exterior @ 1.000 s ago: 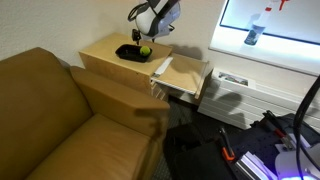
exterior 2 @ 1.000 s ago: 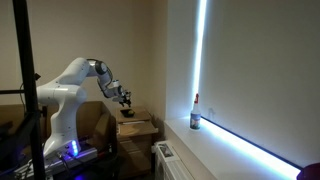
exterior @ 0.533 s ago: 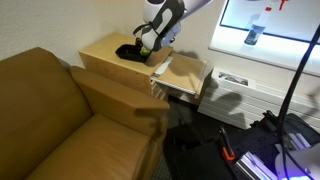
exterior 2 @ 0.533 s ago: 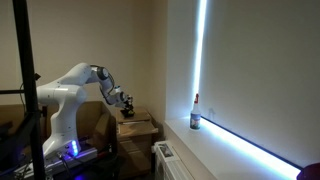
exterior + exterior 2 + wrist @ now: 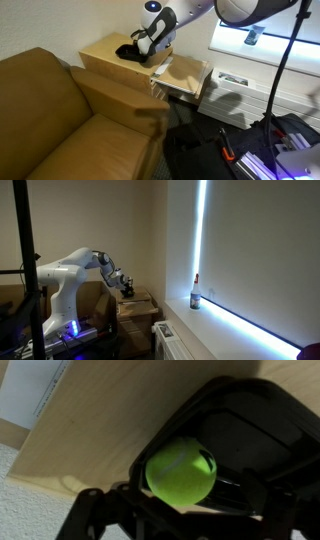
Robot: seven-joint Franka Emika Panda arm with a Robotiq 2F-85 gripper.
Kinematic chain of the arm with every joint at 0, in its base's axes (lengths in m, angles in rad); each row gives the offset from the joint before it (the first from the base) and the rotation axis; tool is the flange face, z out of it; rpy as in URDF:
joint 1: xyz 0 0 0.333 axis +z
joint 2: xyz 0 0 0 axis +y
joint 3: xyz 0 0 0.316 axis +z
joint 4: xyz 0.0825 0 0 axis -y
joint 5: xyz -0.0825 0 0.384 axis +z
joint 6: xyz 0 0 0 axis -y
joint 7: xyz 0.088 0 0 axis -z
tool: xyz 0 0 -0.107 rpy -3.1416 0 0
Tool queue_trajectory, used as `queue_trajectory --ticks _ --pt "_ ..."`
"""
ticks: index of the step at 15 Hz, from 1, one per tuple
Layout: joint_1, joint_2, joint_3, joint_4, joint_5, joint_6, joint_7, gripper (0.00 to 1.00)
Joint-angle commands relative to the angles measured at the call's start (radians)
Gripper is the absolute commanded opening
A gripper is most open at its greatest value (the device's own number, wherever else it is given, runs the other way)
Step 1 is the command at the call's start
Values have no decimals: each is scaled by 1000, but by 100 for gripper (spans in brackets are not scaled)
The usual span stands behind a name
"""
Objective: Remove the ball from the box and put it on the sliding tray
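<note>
The yellow-green ball [image 5: 181, 472] lies in the black box [image 5: 255, 430] at its corner, on the wooden cabinet top [image 5: 100, 430]. In the wrist view my gripper [image 5: 180, 498] is lowered over the ball, with its dark fingers [image 5: 100, 518] spread on either side and the ball between them. In an exterior view the gripper [image 5: 145, 44] reaches down into the box [image 5: 127, 50] and hides the ball. The sliding tray [image 5: 188, 76] sticks out beside the cabinet, lower than its top. The gripper also shows in an exterior view [image 5: 124, 283].
A tan sofa [image 5: 50, 110] stands against the cabinet [image 5: 105, 58]. A window sill with a bottle [image 5: 254, 35] is behind. A radiator [image 5: 235, 80] and cables on the floor [image 5: 265, 150] lie beyond the tray.
The arm has come down from above the cabinet to the box. The gripper now covers the ball, which was in plain sight in the box before.
</note>
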Motion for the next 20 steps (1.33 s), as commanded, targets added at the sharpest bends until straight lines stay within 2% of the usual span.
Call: queue_trajectory --ticks 1,2,3,7,11,15,17,20 --pt "5 73 -22 87 21 -8 13 100" --pt "4 81 -24 98 22 -10 11 75" --pt "8 90 -36 110 20 -8 16 73" --pt "7 97 -43 146 20 -14 13 45" --pt "8 88 -47 166 19 -16 17 44" --pt "22 51 -91 175 11 -53 42 44" --pt "34 -12 -125 153 -4 -161 49 44" --pt "7 -163 -86 92 -17 -396 27 44"
